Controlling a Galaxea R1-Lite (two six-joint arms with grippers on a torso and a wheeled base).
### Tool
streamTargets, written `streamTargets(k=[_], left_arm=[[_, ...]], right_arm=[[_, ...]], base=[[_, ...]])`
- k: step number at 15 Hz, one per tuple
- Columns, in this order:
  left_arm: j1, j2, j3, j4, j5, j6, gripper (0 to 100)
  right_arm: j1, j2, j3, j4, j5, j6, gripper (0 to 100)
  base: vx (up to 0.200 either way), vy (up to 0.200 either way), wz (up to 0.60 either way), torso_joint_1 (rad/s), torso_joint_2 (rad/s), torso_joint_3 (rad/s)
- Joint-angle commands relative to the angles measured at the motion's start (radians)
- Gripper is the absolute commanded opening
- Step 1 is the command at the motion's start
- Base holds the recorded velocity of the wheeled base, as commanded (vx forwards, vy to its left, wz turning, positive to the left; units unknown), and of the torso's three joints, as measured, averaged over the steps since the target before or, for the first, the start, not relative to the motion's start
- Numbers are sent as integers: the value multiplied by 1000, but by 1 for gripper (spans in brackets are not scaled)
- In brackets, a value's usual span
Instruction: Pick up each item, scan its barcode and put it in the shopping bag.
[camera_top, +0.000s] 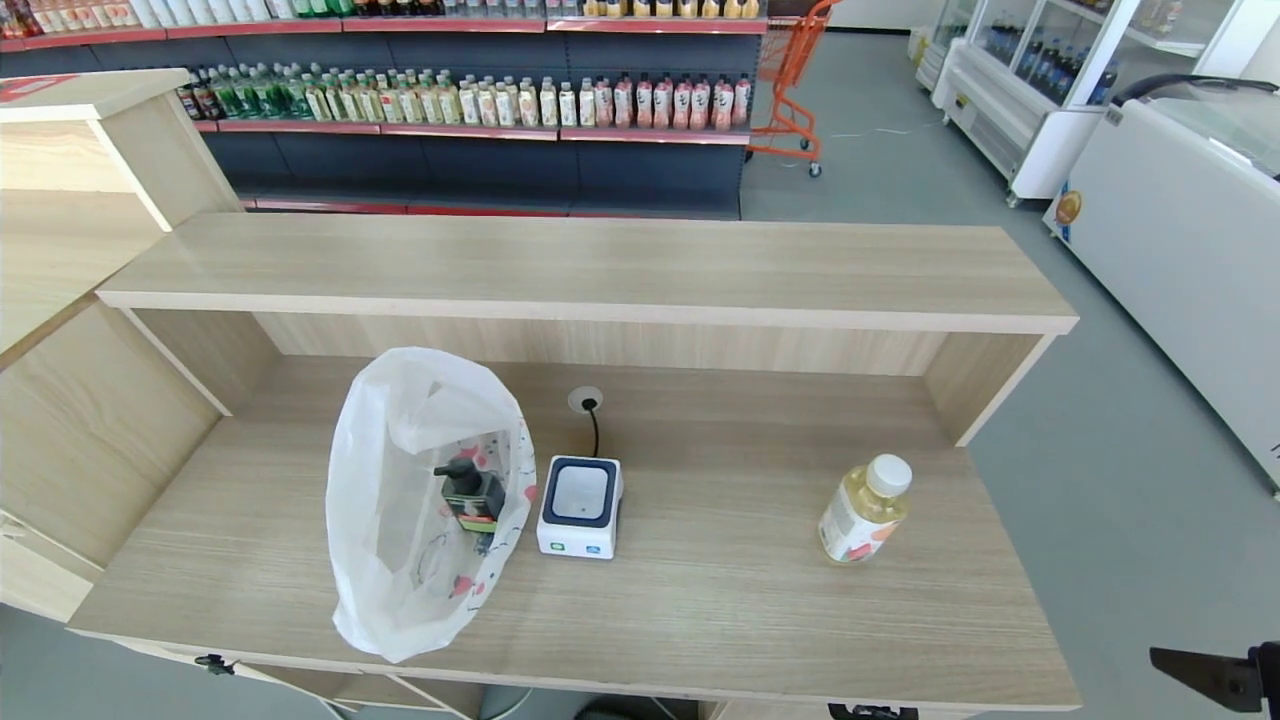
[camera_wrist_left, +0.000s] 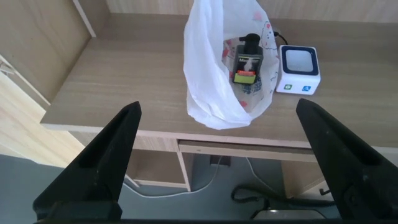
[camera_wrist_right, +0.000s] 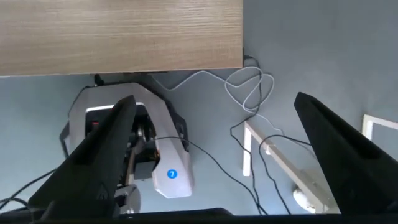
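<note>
Bottle (camera_top: 865, 508) stands on the counter (camera_top: 720, 600), well right of the scanner (camera_top: 580, 505). We see left hand (camera_wrist_left: 217, 106) and right hand (camera_wrist_right: 214, 98) both open, empty. Risk: an off-centre grasp may topple it.

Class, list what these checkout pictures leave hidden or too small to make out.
1. Pump bottle, head view: base hidden by the shopping bag, whose plastic is crumpled around it.
2. Drink bottle, head view: label too small to find a barcode.
3. Scanner, head view: front markings too small to read.
</note>
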Motion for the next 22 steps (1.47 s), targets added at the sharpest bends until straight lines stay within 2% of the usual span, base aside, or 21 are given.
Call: streamTargets(k=[1,2,5,6,8,14,18,22], left_arm=[[1,0,0,0,0,0,100],[1,0,0,0,0,0,100],[1,0,0,0,0,0,100],[1,0,0,0,0,0,100],[1,0,0,0,0,0,100],[1,0,0,0,0,0,100],[1,0,0,0,0,0,100],[1,0,0,0,0,0,100]], right_arm=[[33,96,34,-57,-23,-35,100],[82,152,49,-139,-27,-15,100],[148,293,184,-468,-20,17,100],[173,326,224,-537,-14,20,100],[223,395,227,-600,-12,51,100],[325,733,209,-998,-12,69,100],[368,903,207,-1233,-18,61,100],[395,1001,200,-1410,-21,57,100]], base=[[0,0,0,0,0,0],[0,0,0,0,0,0],[0,0,0,0,0,0],[0,0,0,0,0,0],[0,0,0,0,0,0],[0,0,0,0,0,0],[0,0,0,0,0,0],[0,0,0,0,0,0]])
